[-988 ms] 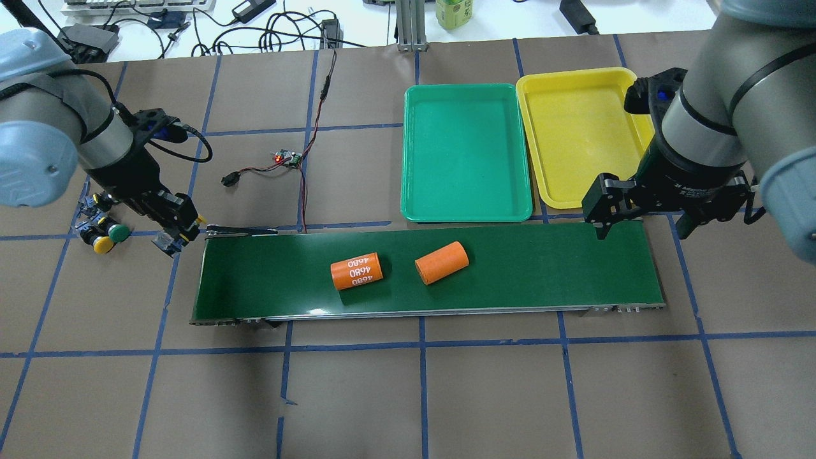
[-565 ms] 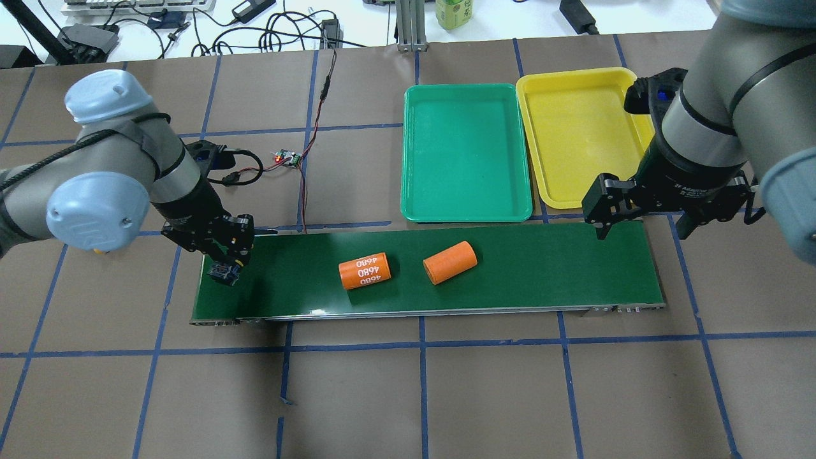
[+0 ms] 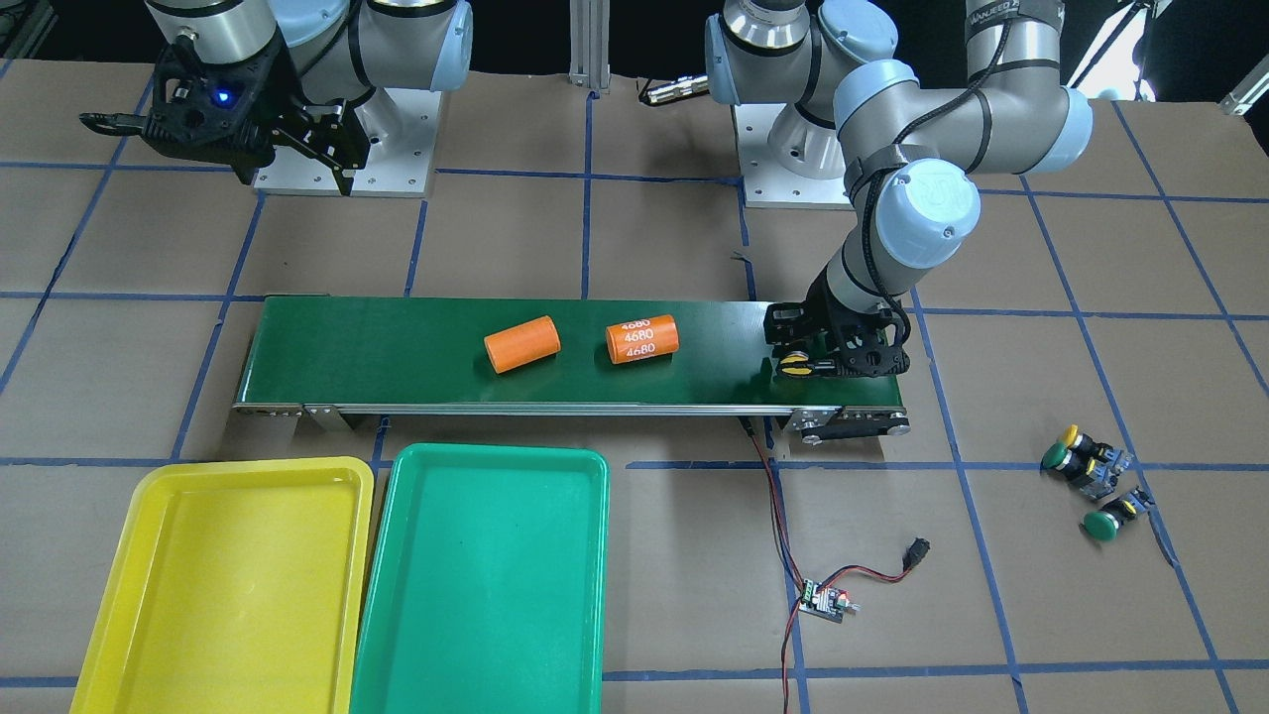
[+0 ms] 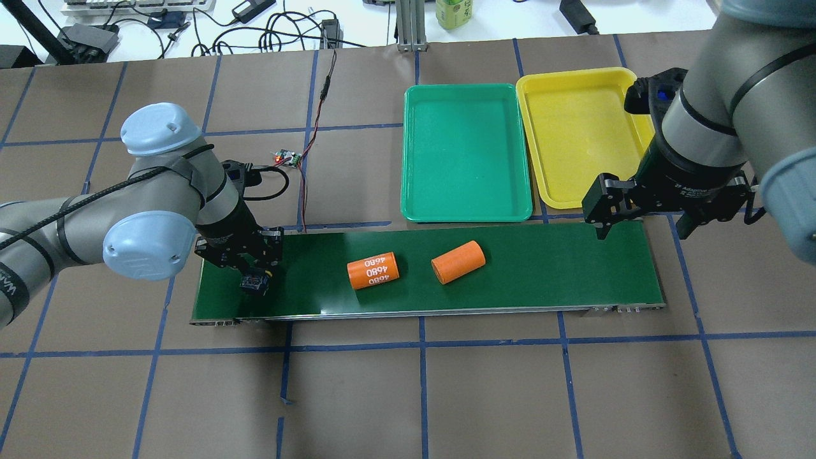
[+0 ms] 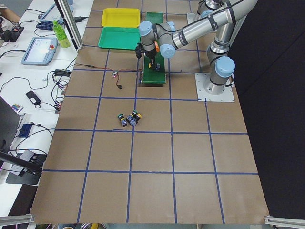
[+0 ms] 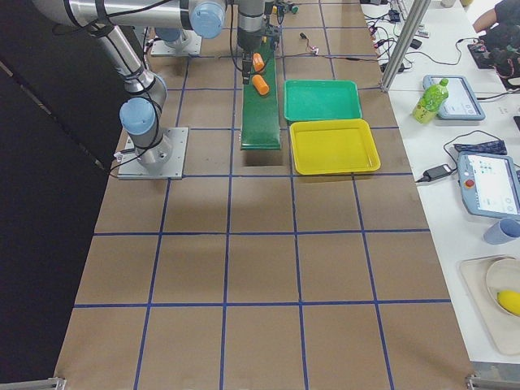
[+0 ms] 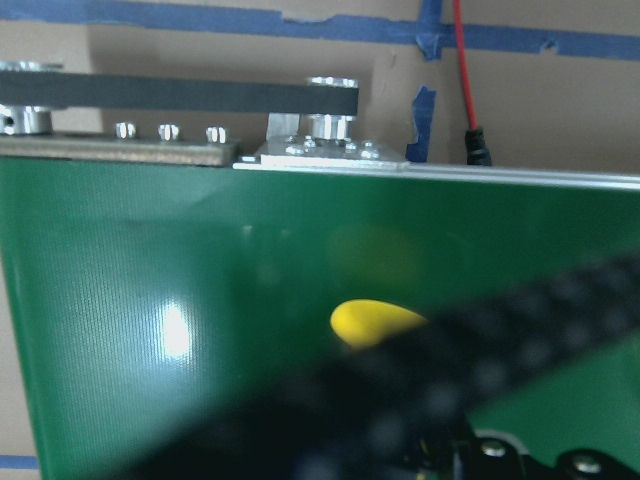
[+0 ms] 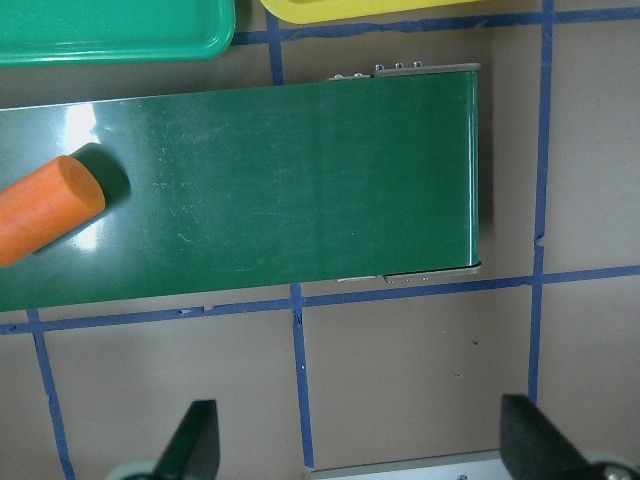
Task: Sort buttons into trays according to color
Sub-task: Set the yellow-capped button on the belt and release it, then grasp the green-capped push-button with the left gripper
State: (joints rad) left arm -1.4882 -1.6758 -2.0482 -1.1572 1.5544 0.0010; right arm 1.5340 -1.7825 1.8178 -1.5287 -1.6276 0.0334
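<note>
My left gripper (image 4: 254, 278) is letting go of a yellow-capped button (image 3: 793, 367), low over the left end of the dark-green belt (image 4: 542, 268); its yellow cap (image 7: 370, 322) shows in the left wrist view. The other buttons (image 3: 1086, 481), with green and yellow caps, lie on the paper beyond that belt end, hidden by my left arm in the overhead view. The green tray (image 4: 465, 153) and the yellow tray (image 4: 574, 134) sit side by side behind the belt's right half. My right gripper (image 4: 641, 224) hangs open over the belt's right end, holding nothing.
Two orange cylinders (image 4: 373, 270) (image 4: 458, 261), one marked 4680, lie mid-belt. A small circuit board (image 4: 287, 157) with red and black wires lies behind the belt's left end. Cables and devices crowd the far table edge.
My left arm has swung right from the loose buttons onto the belt's left end, and is letting go of the button. Both orange cylinders have drifted right along the belt. The right arm is still.
</note>
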